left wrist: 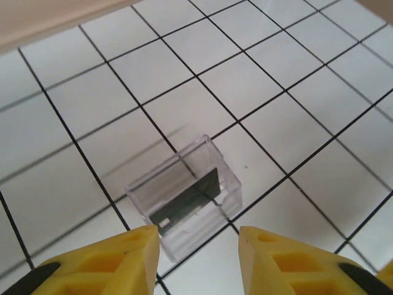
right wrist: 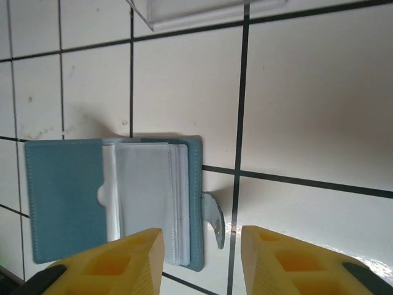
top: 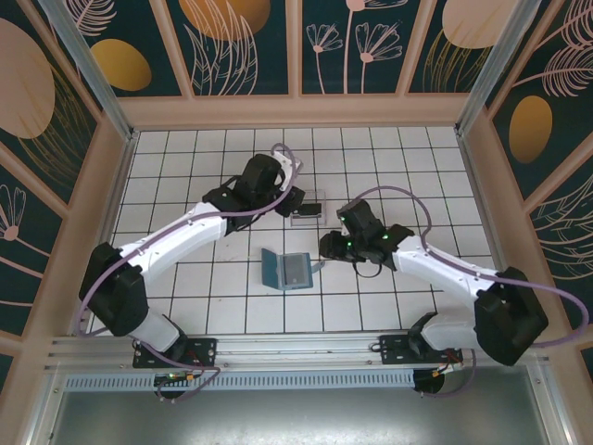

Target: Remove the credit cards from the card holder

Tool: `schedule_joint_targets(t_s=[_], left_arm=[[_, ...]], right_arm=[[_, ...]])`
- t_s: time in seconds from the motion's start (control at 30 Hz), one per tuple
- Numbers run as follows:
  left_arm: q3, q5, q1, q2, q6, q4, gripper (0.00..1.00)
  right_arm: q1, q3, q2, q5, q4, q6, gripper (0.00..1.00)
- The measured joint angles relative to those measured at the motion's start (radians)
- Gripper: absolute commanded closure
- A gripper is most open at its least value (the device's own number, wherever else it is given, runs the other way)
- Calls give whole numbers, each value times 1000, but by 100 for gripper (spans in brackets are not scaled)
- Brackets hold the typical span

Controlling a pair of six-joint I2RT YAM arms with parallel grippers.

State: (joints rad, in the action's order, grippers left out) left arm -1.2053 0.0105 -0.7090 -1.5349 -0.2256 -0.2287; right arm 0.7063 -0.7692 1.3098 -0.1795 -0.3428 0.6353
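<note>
Two open, empty tools: left gripper (left wrist: 198, 236) near the clear box (left wrist: 184, 190) — right gripper (right wrist: 199, 246) should pinch the credit cards' (right wrist: 144, 190) edge squarely inside the card holder (right wrist: 64, 196).

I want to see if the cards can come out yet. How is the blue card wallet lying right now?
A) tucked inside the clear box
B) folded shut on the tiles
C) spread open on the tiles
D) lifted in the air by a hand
C: the card holder lies spread open flat on the tiled table, with its inner card slots facing up.
</note>
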Motion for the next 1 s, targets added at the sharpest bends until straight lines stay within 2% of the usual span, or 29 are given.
schedule_joint_targets(t_s=[0.27,0.53,0.83,1.0], left_arm=[[125,63,-1,34,-275,19,61],[217,87,-45,40,-391,16,63],[255,71,-125,28,-450,-31,64],[205,18,-191,-69,-459,-120,63]], right_arm=[[0,28,100,-34,53,6,78],[3,87,101,-58,100,47,88],[67,131,48,-77,132,124,89],[88,138,21,-75,131,160,76]])
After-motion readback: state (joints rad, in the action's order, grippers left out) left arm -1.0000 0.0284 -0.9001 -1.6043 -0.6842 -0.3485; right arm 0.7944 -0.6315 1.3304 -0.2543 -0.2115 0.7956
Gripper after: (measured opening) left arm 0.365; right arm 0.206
